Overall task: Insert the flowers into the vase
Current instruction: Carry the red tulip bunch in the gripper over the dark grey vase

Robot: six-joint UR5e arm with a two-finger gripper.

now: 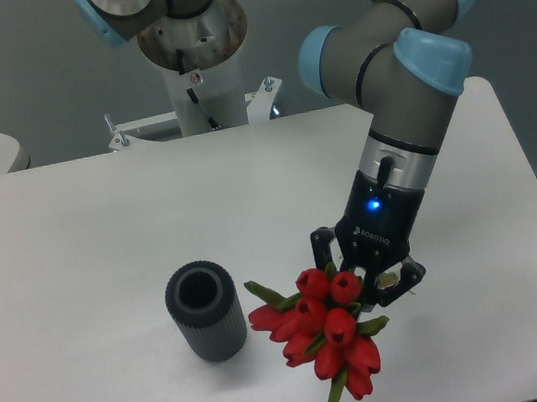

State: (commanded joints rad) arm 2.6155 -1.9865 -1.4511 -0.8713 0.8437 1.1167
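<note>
Black fingers of the gripper (359,278) sit closed around the upper end of the flowers (327,336), at the point where the bunch narrows; the buds hide the contact itself, so the hold is judged from the way the bunch hangs off the tool rather than seen directly. The red tulip buds and a few green leaves spread out from the fingers toward the camera and a little to picture-left, so the long axis of the bunch runs obliquely from the gripper down toward the near table edge. Whether the buds rest on the white table (71,230) or hang above it cannot be told from this view. The vase (204,312) stands upright, dark grey and ribbed, mouth open to the top, to picture-left of the bunch, near it but apart; the nearest leaf tip stops just short of its side. Key relation: the vase mouth lies sideways from the fingers, and the stem end is not visible. Judgement: bunch must be carried left over the mouth. Risk: the bunch looks wider than the mouth, so buds may catch on the rim.
</note>
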